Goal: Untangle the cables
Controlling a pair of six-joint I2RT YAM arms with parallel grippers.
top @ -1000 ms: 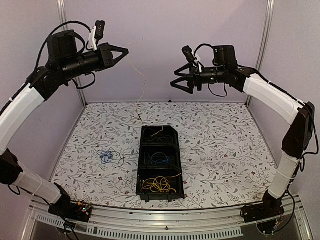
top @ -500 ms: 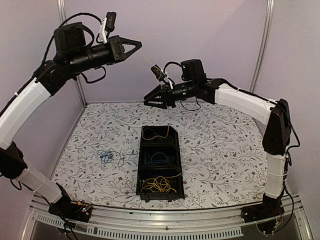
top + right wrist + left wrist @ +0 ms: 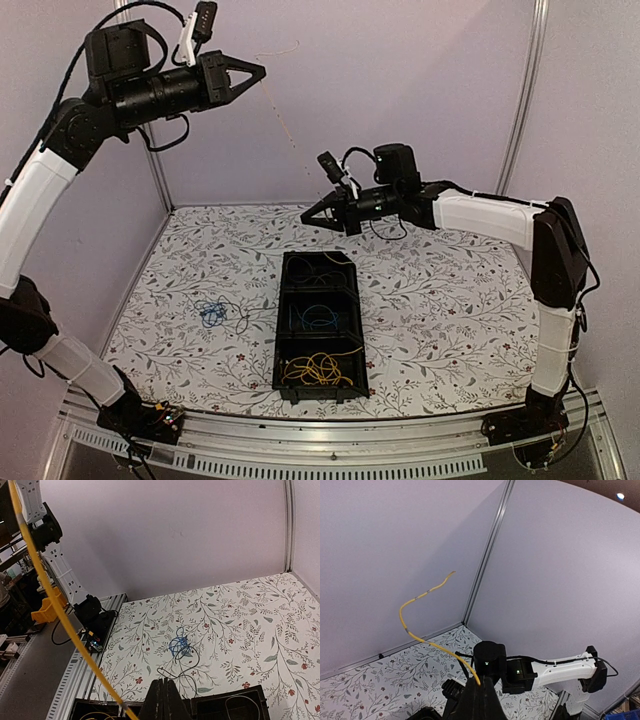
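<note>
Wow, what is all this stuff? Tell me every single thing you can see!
table: one, white with leafy flowers, under everything.
tray: one, black, three compartments, middle of the table.
yellow bunch: one, yellow, tray's nearest compartment.
blue cable: one, blue, tray's middle compartment.
thin wire: one, colour hard to tell, tray's farthest compartment.
blue bunch: one, blue, on the table left of the tray.
dark wire: one, dark, between the blue bunch and the tray.
long yellow cable: one, yellow, up in the air.
left pincer: one, black, high up, shut on the long yellow cable.
right pincer: one, black, shut, above the tray's far end; I cannot tell whether it grips the cable.
</note>
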